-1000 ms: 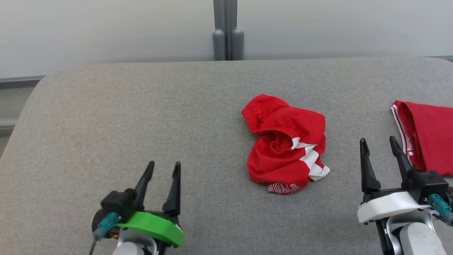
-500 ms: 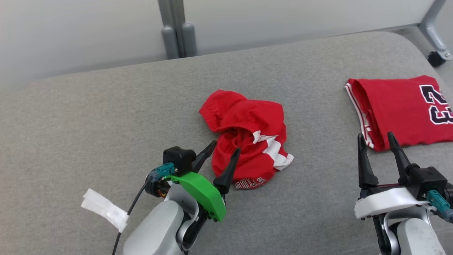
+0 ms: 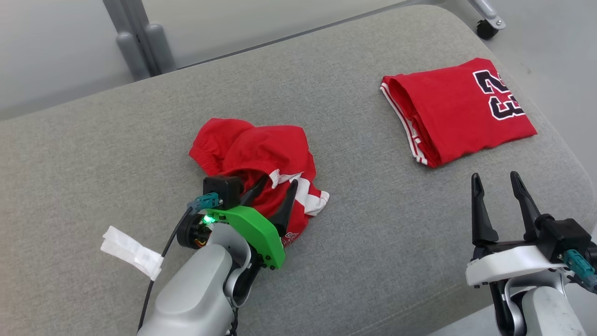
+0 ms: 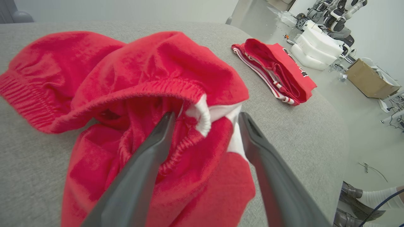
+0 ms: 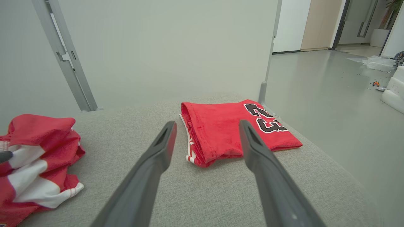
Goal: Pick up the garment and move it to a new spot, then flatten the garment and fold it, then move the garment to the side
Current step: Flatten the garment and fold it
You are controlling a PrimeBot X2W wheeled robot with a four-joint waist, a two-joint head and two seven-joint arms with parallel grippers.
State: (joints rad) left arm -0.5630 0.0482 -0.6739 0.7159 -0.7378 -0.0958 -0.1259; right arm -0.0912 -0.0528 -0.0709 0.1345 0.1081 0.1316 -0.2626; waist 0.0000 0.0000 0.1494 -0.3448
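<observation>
So, left gripper [image 3: 280,183] was spread open over the crumpled red shorts [image 3: 252,149] in the middle of the grey cushion [image 3: 93,154]. Right gripper [image 3: 494,179] sat open too, near the folded jersey [image 3: 457,107].

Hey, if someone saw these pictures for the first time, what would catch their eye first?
The crumpled red garment in the middle of the grey table, with the left gripper open astride a white-trimmed fold. Then the folded red jersey with black numerals at the far right, beyond the open right gripper.
</observation>
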